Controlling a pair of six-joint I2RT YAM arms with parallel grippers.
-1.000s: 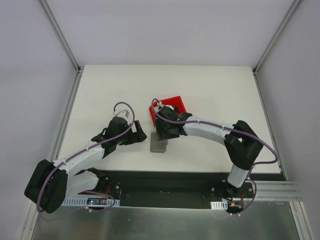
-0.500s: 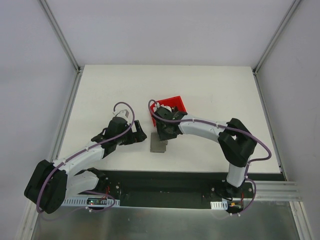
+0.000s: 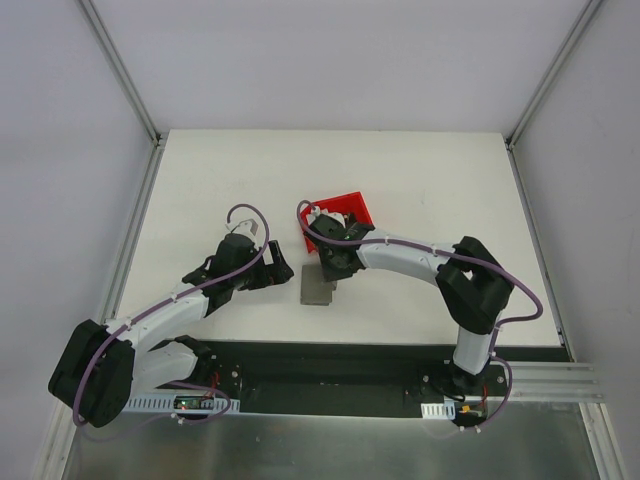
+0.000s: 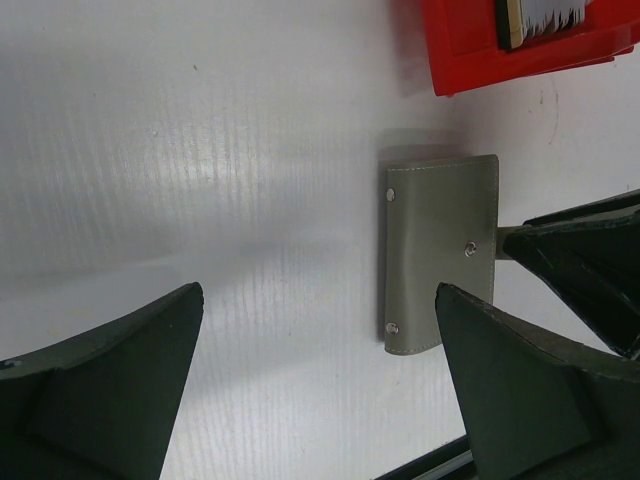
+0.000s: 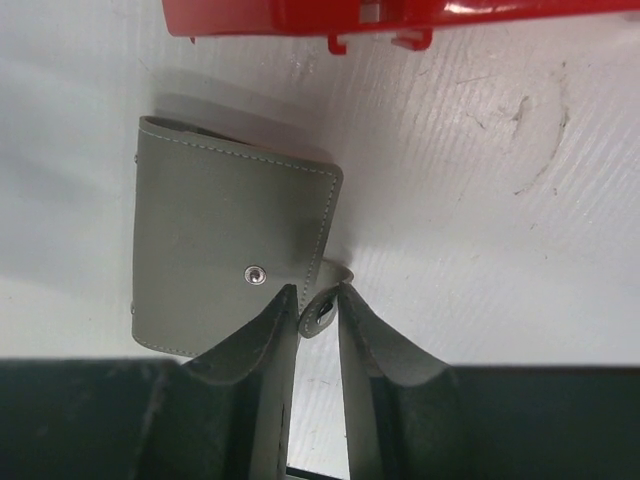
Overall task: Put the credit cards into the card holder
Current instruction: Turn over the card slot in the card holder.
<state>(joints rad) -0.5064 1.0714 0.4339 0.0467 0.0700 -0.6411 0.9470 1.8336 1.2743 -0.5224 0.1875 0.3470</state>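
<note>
The grey card holder [image 3: 317, 286] lies closed on the white table, its snap strap [image 5: 322, 308] sticking out from one edge. My right gripper [image 5: 317, 292] pinches that strap between its two fingertips, low over the holder [image 5: 220, 250]. In the top view the right gripper [image 3: 333, 270] sits between the holder and the red bin [image 3: 350, 208]. The credit cards [image 4: 545, 14] stand on edge in the bin [image 4: 470, 55]; white and tan edges show. My left gripper [image 4: 318, 292] is wide open just left of the holder [image 4: 440, 255], holding nothing.
The red bin [image 5: 300, 15] stands right behind the card holder. The dark base rail [image 3: 330, 365] runs along the table's near edge. Frame posts [image 3: 130, 90] rise at the back corners.
The right gripper's jaws have closed in onto the holder's strap. The right arm shifted slightly left. The left arm has stayed put.
</note>
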